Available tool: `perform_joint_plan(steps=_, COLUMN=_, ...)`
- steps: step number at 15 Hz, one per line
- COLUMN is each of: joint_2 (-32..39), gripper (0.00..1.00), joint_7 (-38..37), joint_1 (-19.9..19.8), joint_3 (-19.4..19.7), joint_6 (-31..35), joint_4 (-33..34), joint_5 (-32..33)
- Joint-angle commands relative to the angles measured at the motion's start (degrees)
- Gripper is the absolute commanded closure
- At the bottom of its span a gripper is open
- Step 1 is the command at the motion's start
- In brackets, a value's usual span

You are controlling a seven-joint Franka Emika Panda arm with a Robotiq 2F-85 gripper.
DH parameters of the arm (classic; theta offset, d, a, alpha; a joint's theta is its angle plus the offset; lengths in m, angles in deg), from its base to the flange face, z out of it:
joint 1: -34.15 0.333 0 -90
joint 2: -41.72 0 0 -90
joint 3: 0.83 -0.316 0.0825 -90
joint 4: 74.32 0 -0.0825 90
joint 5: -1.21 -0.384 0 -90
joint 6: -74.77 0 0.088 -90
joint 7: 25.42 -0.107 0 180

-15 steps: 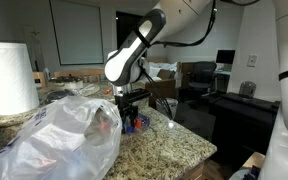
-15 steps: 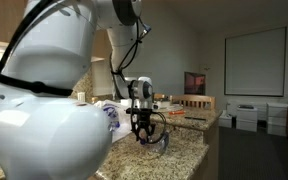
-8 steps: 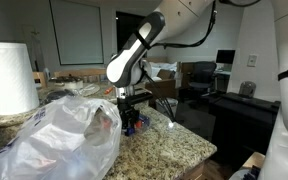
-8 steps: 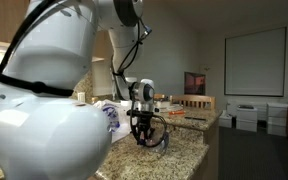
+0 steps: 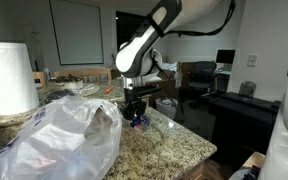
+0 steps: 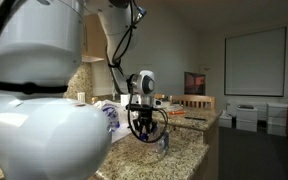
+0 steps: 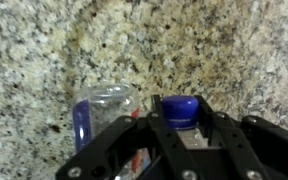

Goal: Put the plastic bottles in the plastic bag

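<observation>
Claw [image 5: 136,113] of mine hangs low over the granite counter [image 5: 179,150], just beside the plastic bag [image 5: 54,135]. Wrist view: fingers [image 7: 212,128] nearly closed, pressed vs. both sides of a blue-capped bottle [image 7: 179,107], on its side btwn them. Can't tell if it's off the stone. Second clear bottle [image 7: 104,108] w/ blue label sits right next to it on the counter, not gripped. Bag lies slumped on the counter, near the paper towel roll [image 5: 9,78].
</observation>
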Motion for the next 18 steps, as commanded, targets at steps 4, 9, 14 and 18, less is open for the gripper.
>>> perform_joint_plan(steps=4, joint_2=-24.33, gripper=0.86, joint_7=-5.22, joint_1=-1.05, joint_3=-0.67, joint_6=-7.07, joint_4=-15.82, joint_5=6.36)
perform_joint_plan(steps=9, joint_2=-38.17, gripper=0.86, joint_7=-2.89, joint_1=0.52, joint_3=-5.50, joint_6=-27.52, joint_4=-16.73, joint_5=12.51)
perform_joint_plan(steps=14, joint_2=-42.07, gripper=0.86, joint_7=5.42, joint_1=4.42, joint_3=-7.67, joint_6=-34.25, joint_4=-13.96, joint_5=16.18)
perform_joint_plan(steps=18, joint_2=-32.74, gripper=0.85, joint_7=13.75, joint_1=6.08, joint_3=-5.49, joint_6=-25.35, joint_4=-11.75, joint_5=15.02)
